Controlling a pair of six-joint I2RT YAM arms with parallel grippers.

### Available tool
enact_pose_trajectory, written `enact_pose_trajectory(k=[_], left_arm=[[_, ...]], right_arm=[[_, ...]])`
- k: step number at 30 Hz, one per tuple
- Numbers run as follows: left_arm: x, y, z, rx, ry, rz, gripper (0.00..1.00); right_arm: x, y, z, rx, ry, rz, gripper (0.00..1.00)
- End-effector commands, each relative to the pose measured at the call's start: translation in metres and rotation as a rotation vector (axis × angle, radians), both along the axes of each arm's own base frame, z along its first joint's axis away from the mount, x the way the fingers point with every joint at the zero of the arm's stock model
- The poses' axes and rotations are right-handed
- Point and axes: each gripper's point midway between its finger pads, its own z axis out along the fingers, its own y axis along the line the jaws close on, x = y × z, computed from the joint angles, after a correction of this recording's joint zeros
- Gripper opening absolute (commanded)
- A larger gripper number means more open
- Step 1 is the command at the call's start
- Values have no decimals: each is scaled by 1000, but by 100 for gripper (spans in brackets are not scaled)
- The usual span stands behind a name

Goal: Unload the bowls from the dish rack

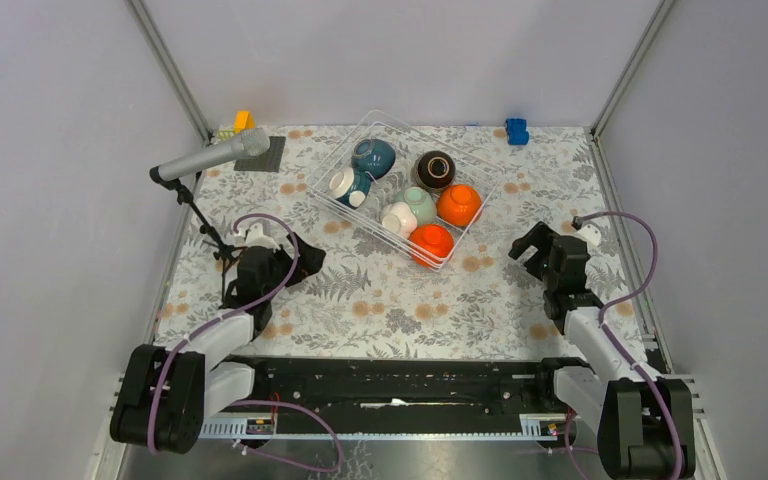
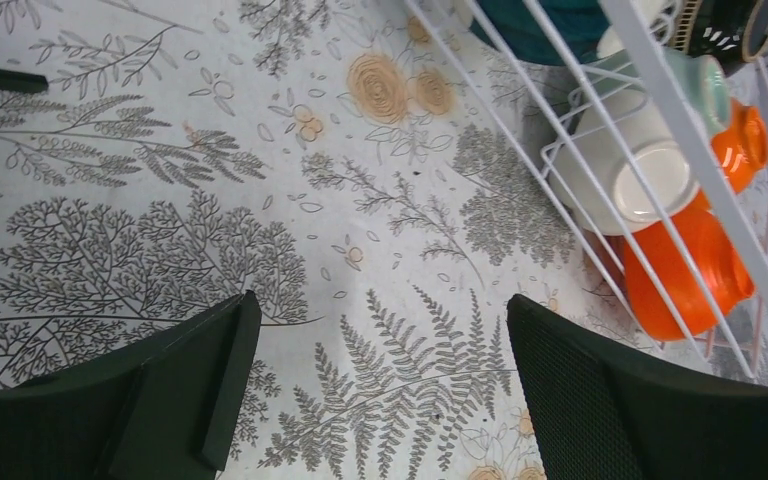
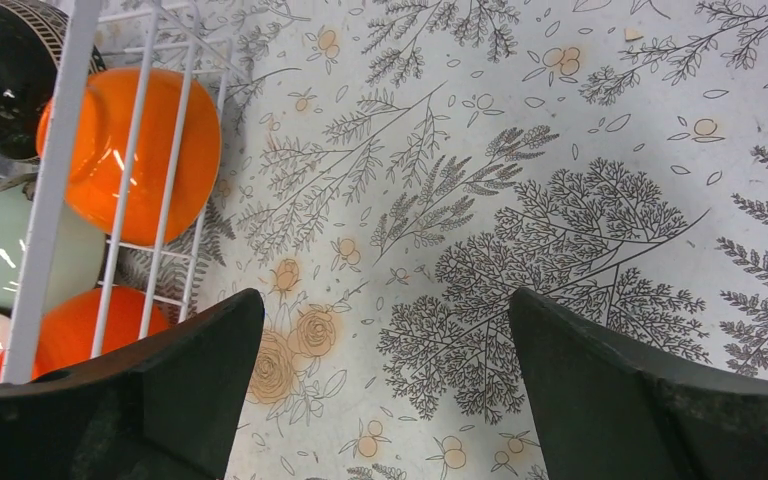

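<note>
The white wire dish rack [image 1: 326, 196] stands at the back middle of the table, turned diagonally. It holds a dark teal bowl [image 1: 375, 155], a white-inside bowl [image 1: 345, 185], a dark brown bowl [image 1: 434, 170], a mint green bowl [image 1: 420, 203], a cream bowl [image 1: 396, 221] and two orange bowls [image 1: 458, 204] [image 1: 432, 243]. My left gripper [image 1: 303, 257] is open and empty, low over the cloth left of the rack; its wrist view [image 2: 380, 310] shows the rack's near corner [image 2: 660, 95] and an orange bowl [image 2: 685, 270]. My right gripper [image 1: 530, 246] is open and empty right of the rack; its wrist view [image 3: 385, 300] shows an orange bowl [image 3: 135, 150].
A grey microphone [image 1: 210, 157] on a black stand leans over the table's left side. A dark grey mat [image 1: 267, 155] and a yellow block [image 1: 243, 121] lie at the back left, a blue block [image 1: 516, 131] at the back right. Grey walls enclose the floral tablecloth.
</note>
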Motion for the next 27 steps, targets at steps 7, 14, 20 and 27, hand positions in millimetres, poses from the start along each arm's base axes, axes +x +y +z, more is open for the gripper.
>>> enact_pose_trajectory(k=[7, 14, 20, 27], left_arm=[[0, -9, 42, -24, -185, -64, 99], [-2, 2, 37, -20, -163, 10, 99], [-6, -3, 41, -38, -197, -21, 99], [-11, -30, 51, -104, -225, -173, 99]], right_arm=[[2, -4, 20, 85, -79, -100, 100], [3, 0, 38, 30, -122, -24, 100], [12, 36, 89, 100, -171, 169, 100], [31, 100, 144, 353, -174, 425, 100]])
